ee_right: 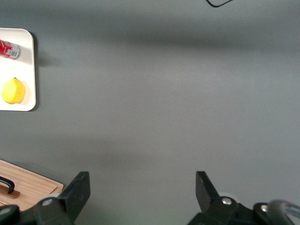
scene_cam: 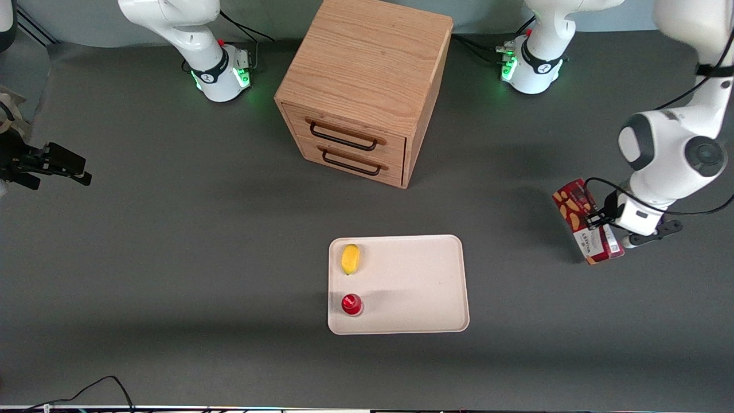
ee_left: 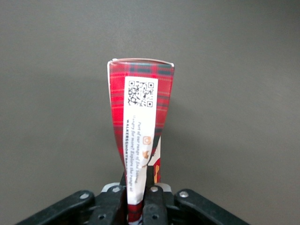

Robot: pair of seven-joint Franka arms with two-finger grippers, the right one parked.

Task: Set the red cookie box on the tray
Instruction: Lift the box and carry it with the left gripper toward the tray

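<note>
A dark grey desk (scene_cam: 172, 258) carries a wooden two-drawer cabinet (scene_cam: 361, 92) well back from the front camera, with both drawers shut, so nothing of their contents shows. Nearer the camera than the cabinet lies the cream-white tray (scene_cam: 413, 281), and toward the working arm's end of the desk, well apart from the tray, is the red cookie box (scene_cam: 582, 221). The end effector (ee_left: 138, 199) is clamped about midway along the box's long narrow side, its fingers (ee_left: 151, 202) pressed against the two broad faces just by the printed label strip; from the front the box looks tilted and possibly raised off the desk, though whether its low end touches the surface cannot be told. The box reads as light, stiff cardboard that would dent if squeezed hard, and its glossy print may be a little slick; held near the middle, its long body is less likely to swing or droop. The tray already holds a lemon (scene_cam: 350, 258) and a small red can (scene_cam: 351, 304), both along the edge toward the parked arm, leaving the rest of its floor bare and seemingly wide enough for the box laid flat.
</note>
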